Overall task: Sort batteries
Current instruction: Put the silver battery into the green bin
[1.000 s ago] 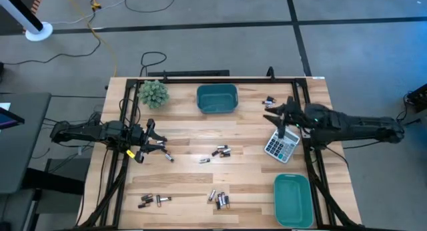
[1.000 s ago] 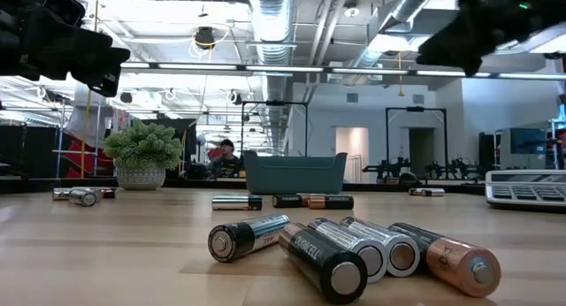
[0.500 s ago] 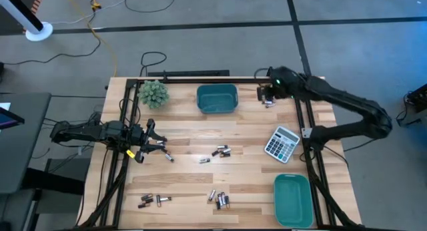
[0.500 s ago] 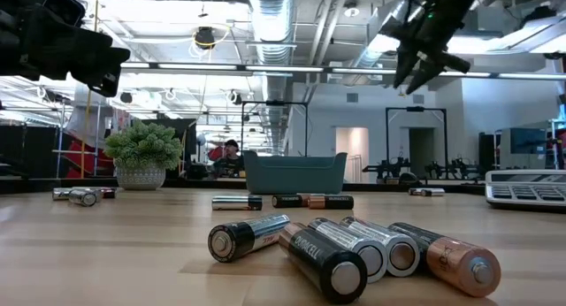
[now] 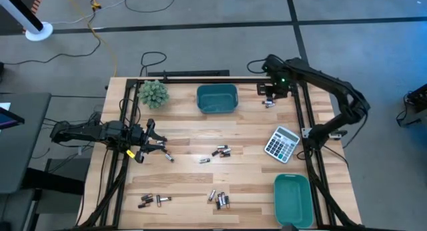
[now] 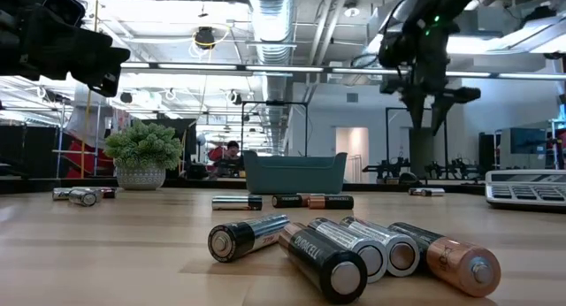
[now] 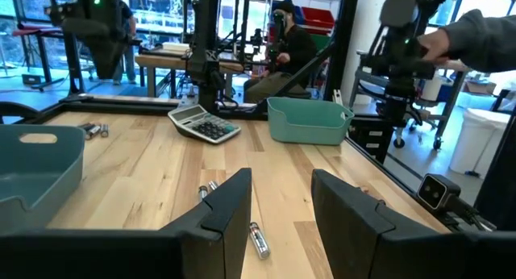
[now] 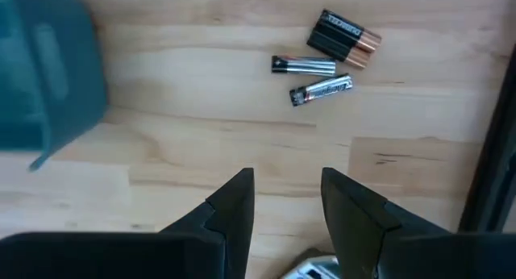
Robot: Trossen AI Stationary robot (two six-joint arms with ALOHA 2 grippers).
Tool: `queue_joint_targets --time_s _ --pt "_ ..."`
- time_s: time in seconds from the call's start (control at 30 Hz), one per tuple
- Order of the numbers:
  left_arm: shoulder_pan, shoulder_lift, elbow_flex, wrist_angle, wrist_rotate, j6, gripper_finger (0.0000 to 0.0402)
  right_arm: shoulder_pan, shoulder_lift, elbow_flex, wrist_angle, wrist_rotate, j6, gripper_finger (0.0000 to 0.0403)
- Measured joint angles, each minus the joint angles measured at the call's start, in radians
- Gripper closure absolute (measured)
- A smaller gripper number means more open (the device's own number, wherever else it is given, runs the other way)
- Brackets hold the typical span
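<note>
Batteries lie in small groups on the wooden table: four at the far right (image 5: 268, 101), some in the middle (image 5: 221, 151), two groups near the front edge (image 5: 219, 199) (image 5: 153, 201), and a few by the left arm (image 5: 168, 157). My right gripper (image 5: 270, 92) hangs open above the far-right four, pointing down. In the right wrist view these four (image 8: 326, 65) lie on the wood beyond its fingers (image 8: 286, 202), untouched. My left gripper (image 5: 160, 145) waits level and open at the table's left, nothing between its fingers (image 7: 280, 206).
One teal bin (image 5: 217, 98) stands at the far middle, close beside the right gripper, and another (image 5: 292, 199) at the near right. A grey calculator (image 5: 281, 143) lies at the right. A small potted plant (image 5: 153, 93) stands far left. A black frame rail (image 5: 299, 104) runs along the table's right.
My right gripper has swung from above the calculator toward the table's far edge. It has tipped from near level to pointing down and has rolled. It now hangs over the four far-right batteries. No battery has moved.
</note>
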State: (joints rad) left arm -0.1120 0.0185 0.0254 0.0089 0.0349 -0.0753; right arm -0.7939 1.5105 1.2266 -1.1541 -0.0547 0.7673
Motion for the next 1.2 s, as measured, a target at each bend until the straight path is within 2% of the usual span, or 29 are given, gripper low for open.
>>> queue_joint_targets --time_s 0.17,0.3,0.63,1.2 --pt "0.0 0.0 0.0 0.0 0.0 0.0 0.0274 -0.005 0.066 -0.012 0.013 0.0 -0.031 0.0241" --pt "0.0 0.0 0.0 0.0 0.0 0.0 0.0274 -0.028 0.098 -0.073 0.05 0.0 -0.032 0.0244" --pt "0.0 0.0 0.0 0.0 0.0 0.0 0.0274 -0.09 0.06 -0.235 0.284 -0.001 0.061 0.0269" --pt "0.0 0.0 0.0 0.0 0.0 0.0 0.0274 -0.15 0.066 -0.245 0.283 0.0 0.209 0.0269"
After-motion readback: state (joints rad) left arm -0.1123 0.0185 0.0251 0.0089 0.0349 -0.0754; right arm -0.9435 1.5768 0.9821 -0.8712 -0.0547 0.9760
